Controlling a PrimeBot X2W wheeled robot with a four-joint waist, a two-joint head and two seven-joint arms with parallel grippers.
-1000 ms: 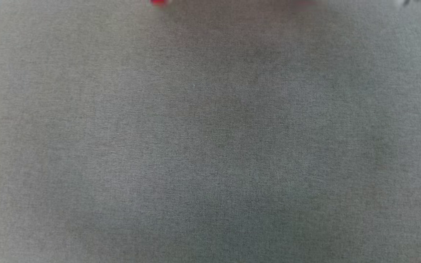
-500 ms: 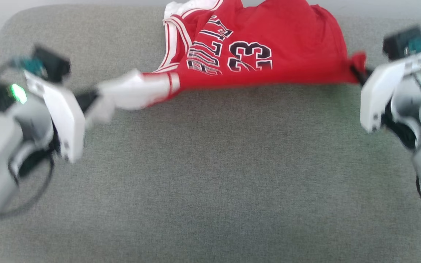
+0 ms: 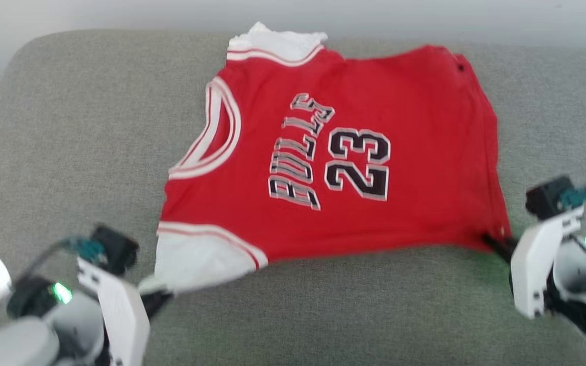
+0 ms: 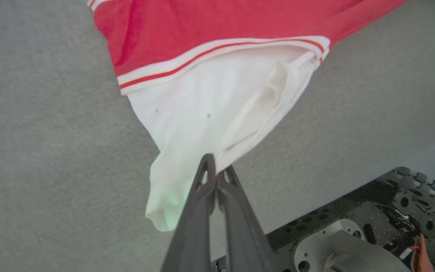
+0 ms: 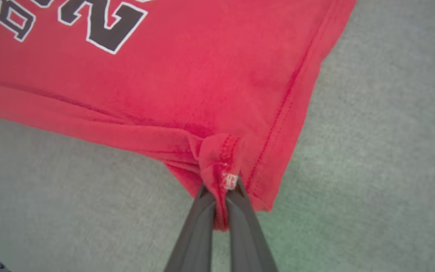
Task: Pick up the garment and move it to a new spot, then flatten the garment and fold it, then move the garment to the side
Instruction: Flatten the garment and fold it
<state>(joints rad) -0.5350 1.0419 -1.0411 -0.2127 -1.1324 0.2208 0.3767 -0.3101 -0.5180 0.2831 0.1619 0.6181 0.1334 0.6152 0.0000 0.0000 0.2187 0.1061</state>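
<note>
- The grey cushion (image 3: pixel 69 127) spreads under both pincers.
- The garment (image 3: pixel 425 152) lies on it ahead of the pincers, print side up, its near edge stretched between them.
- The left pincer (image 4: pixel 214 170) is clamped on the white cuff (image 4: pixel 210 113).
- The right pincer (image 5: pixel 219 190) is pinched tight on the red hem corner (image 5: pixel 221 158).
</note>
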